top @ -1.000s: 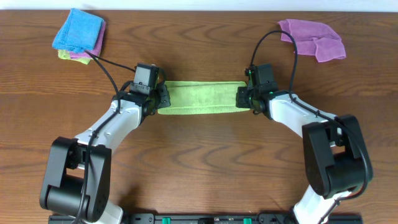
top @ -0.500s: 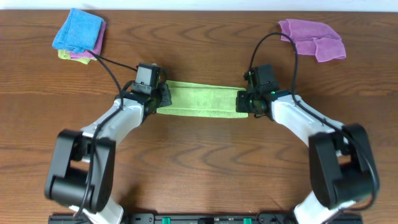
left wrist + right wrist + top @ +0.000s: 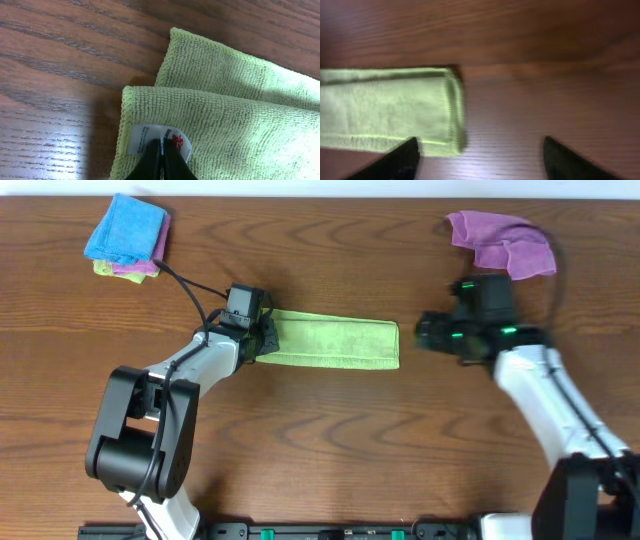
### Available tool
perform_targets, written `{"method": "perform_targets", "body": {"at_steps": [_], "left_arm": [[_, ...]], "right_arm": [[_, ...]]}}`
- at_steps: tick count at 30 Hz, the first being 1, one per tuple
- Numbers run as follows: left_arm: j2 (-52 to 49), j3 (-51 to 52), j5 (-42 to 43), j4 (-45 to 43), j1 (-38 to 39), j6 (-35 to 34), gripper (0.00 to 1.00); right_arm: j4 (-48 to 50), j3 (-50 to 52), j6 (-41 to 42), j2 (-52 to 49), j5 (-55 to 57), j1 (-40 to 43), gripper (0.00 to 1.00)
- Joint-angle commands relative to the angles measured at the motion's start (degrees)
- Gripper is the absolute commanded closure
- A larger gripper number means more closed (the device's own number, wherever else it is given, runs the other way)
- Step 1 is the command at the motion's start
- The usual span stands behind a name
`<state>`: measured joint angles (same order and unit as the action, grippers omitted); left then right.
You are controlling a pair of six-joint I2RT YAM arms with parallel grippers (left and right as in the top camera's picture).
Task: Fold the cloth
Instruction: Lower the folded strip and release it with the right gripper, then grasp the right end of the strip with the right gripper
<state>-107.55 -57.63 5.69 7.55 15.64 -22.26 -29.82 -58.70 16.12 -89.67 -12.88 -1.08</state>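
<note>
The lime-green cloth (image 3: pixel 335 342) lies on the table folded into a long narrow strip. My left gripper (image 3: pixel 259 337) is at its left end. In the left wrist view that gripper (image 3: pixel 162 152) is shut on the cloth (image 3: pixel 225 115) at the corner, right at the white tag (image 3: pixel 140 140). My right gripper (image 3: pixel 424 333) hangs a short way to the right of the strip's right end, apart from it. In the right wrist view it (image 3: pixel 480 144) stands open with mostly bare wood between its fingertips (image 3: pixel 410 147), and the cloth's end (image 3: pixel 390 110) reaches into the left part of the gap.
A stack of folded cloths with a bright blue one (image 3: pixel 125 228) on top sits at the back left. A crumpled purple cloth (image 3: pixel 503 242) lies at the back right, just behind my right arm. The left arm's black cable (image 3: pixel 185 280) loops over the table.
My right gripper has opened, let go of the cloth's right end and swung away to the right. The left gripper stays shut on the left end.
</note>
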Motion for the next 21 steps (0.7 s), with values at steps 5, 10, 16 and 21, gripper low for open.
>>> {"method": "perform_targets", "body": {"at_steps": [5, 10, 16, 21], "left_arm": [[-3.8, 1.2, 1.4, 1.2, 0.6, -0.5, 0.94], [-3.8, 1.2, 1.4, 1.6, 0.6, -1.1, 0.94], [-3.8, 1.2, 1.4, 1.6, 0.6, -1.1, 0.94], [-3.8, 1.2, 1.4, 1.6, 0.6, -1.1, 0.94]], "right_arm": [[0.4, 0.5, -12.2, -9.8, -42.8, 13.1, 0.07], [3.3, 0.5, -11.6, -18.7, -44.6, 9.7, 0.06], [9.3, 0.5, -7.7, -23.3, -44.3, 8.4, 0.04], [14.4, 0.5, -4.5, -27.2, -43.9, 4.6, 0.04]]}}
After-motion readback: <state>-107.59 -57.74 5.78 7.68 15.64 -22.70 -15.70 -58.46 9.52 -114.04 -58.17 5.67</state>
